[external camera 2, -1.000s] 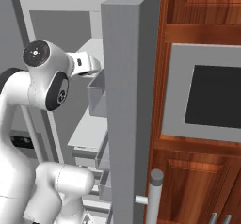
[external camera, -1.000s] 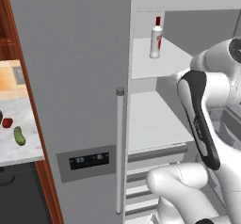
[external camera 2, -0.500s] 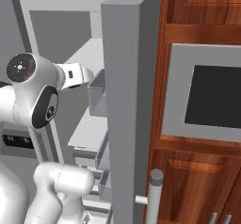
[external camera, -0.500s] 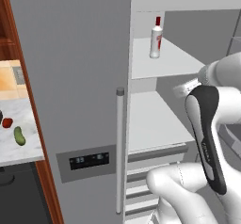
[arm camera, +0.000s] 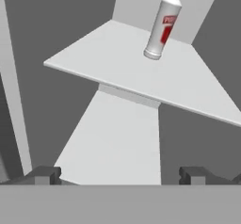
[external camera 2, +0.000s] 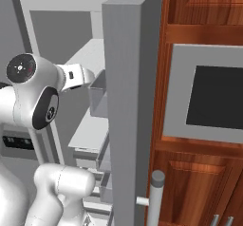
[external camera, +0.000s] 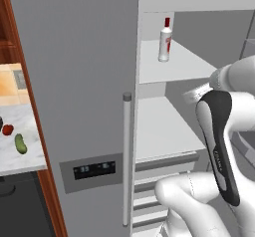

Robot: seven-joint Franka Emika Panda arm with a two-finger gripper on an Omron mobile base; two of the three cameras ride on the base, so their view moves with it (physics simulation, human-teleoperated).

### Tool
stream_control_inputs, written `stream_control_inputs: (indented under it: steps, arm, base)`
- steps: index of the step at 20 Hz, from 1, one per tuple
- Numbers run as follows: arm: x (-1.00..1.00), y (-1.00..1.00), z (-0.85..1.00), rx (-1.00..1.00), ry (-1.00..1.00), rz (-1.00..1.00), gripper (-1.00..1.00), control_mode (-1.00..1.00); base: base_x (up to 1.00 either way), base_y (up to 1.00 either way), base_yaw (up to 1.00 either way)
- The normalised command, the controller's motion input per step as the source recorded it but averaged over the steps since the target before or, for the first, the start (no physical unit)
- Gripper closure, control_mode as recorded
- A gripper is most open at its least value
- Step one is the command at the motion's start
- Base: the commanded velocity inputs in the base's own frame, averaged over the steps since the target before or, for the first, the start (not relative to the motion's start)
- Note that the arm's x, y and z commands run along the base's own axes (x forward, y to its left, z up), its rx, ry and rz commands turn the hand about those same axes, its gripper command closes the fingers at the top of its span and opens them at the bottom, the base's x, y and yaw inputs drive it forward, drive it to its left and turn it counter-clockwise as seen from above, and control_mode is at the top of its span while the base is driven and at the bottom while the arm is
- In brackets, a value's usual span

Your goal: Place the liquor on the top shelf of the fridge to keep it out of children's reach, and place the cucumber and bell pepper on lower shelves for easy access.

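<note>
The liquor (external camera: pixel 165 40) stands upright on the top shelf (external camera: pixel 174 66) of the fridge (external camera: pixel 79 81), toward the back left, apart from the walls. In the hand view the liquor (arm camera: pixel 162 26) sits on that shelf (arm camera: pixel 141 72) with the lower shelf (arm camera: pixel 115 143) bare beneath it. The fridge's left door is shut, its bar handle (external camera: pixel 127 156) and dark dispenser panel (external camera: pixel 93 169) facing the robot; the right door (external camera 2: pixel 130 101) stands open beside a wooden cabinet with a wall oven (external camera 2: pixel 209 97). The cucumber (external camera: pixel 20 143) and bell pepper (external camera: pixel 7 129) lie just beside each other on the counter (external camera: pixel 20 156) left of the fridge, well apart from the arm. The gripper (arm camera: pixel 120 175) hangs below the top shelf's front edge, jaws spread wide, holding and touching nothing
</note>
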Motion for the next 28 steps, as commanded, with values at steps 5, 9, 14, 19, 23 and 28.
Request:
stream_control_inputs:
  steps: [5,9,14,19,23,28]
  arm:
    - [0.0,0.0,0.0,0.0,0.0,0.0,-1.0,1.0]
    - [0.0,0.0,0.0,0.0,0.0,0.0,-1.0,1.0]
    - [0.0,0.0,0.0,0.0,0.0,0.0,-1.0,1.0]
    - [0.0,0.0,0.0,0.0,0.0,0.0,-1.0,1.0]
    - [0.0,0.0,0.0,0.0,0.0,0.0,-1.0,1.0]
    - [0.0,0.0,0.0,0.0,0.0,0.0,-1.0,1.0]
  base:
    - [-0.62,0.32,0.06]
    - [-0.63,0.67,0.17]
    - [-0.21,0.99,0.29]
    - [0.0,1.0,0.44]
    - [0.14,1.0,0.42]
    - [0.43,0.96,0.23]
